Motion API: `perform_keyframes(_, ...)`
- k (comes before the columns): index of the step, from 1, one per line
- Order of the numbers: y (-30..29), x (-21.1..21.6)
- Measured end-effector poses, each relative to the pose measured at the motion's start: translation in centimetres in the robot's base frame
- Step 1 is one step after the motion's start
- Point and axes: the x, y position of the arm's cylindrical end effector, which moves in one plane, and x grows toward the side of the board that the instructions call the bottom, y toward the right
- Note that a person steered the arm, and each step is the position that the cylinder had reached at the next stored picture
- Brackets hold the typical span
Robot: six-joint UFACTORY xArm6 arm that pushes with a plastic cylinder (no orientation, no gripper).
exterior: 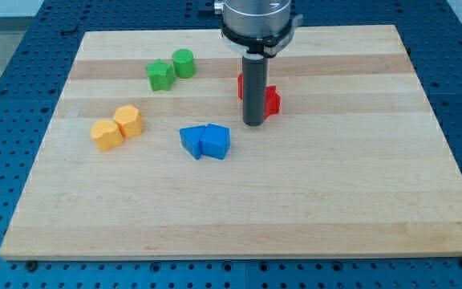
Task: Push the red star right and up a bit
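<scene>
- Camera view looks down at a pale wooden counter (311, 201) with a visible grain in lengthwise strips, sitting on a blue perforated base (6, 72).
- Rod: dark, straight, cylindrical, hanging from a grey-and-black mount at the view's top. My tip (253, 124) rests at counter level, near the middle of the board.
- Jaws: none fitted. The arm ends in the plain rod, so nothing opens, closes or is held.
- Red star (272, 100): partly hidden behind the rod, touching or just beside it on the view's right. A second red piece (241, 85) shows at the rod's left edge; its shape cannot be made out.
- Placement judged: the tip sits at the star's lower left, which suits a push right and up.
- Blue blocks (205, 141): two faceted pieces touching, just below-left of the tip.
- Green star (160, 75) and green cylinder (184, 63): touching, upper left.
- Orange blocks (116, 127): two chunky, rounded-prism pieces side by side, far left.
- All blocks look matte, moulded, solid-coloured.
</scene>
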Motion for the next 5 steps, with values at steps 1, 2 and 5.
perform_keyframes(1,1.4,1.4)
perform_keyframes(2,3.3,1.6)
perform_keyframes(5,0.8,0.1)
